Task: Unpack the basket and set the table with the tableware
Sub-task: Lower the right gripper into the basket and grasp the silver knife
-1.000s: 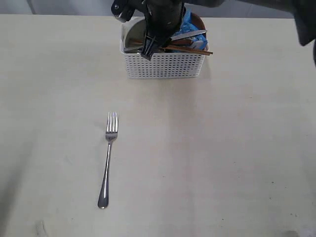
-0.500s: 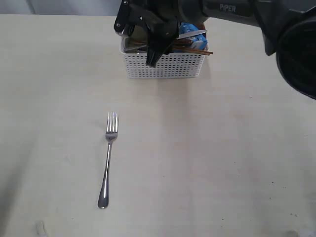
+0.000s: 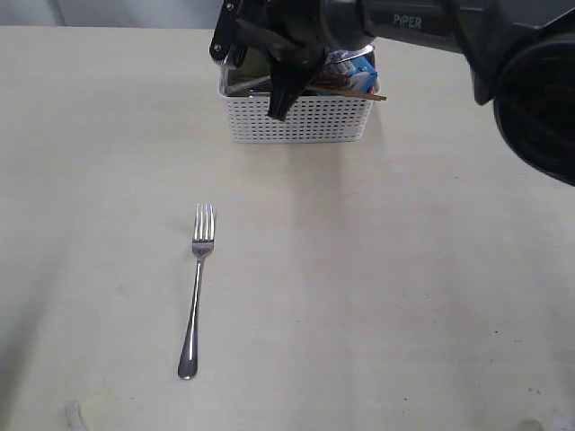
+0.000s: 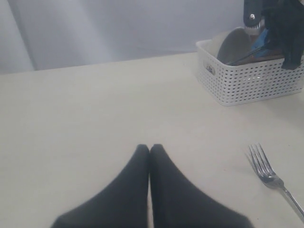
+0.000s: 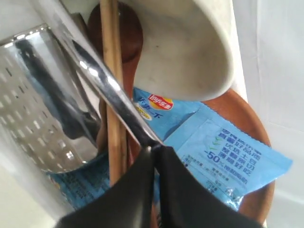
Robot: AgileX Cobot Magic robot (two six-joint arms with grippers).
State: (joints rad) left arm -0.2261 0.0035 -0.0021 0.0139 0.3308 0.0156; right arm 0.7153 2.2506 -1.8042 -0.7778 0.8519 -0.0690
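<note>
The white basket (image 3: 296,118) stands at the far middle of the table (image 3: 404,287). My right gripper (image 5: 153,148) reaches down into it from above and is shut on the end of the steel knife (image 5: 95,71). Around the knife lie the wooden chopsticks (image 5: 112,95), the dark wooden spoon (image 5: 129,33), the off-white bowl (image 5: 190,42), the steel cup (image 5: 33,104) and the brown plate (image 5: 259,190). The fork (image 3: 196,287) lies alone on the table, nearer the front left. My left gripper (image 4: 149,148) hovers over bare table, shut and holding nothing.
A blue chips packet (image 5: 223,152) lies in the basket under the knife and on the brown plate. The right arm's dark body (image 3: 467,36) stretches across the upper right of the exterior view. In the left wrist view the basket (image 4: 247,80) is ahead and the fork (image 4: 273,178) beside my fingers.
The right gripper's jaws have closed on the knife inside the basket, and the knife has shifted slightly. The left gripper and the fork have not moved.
</note>
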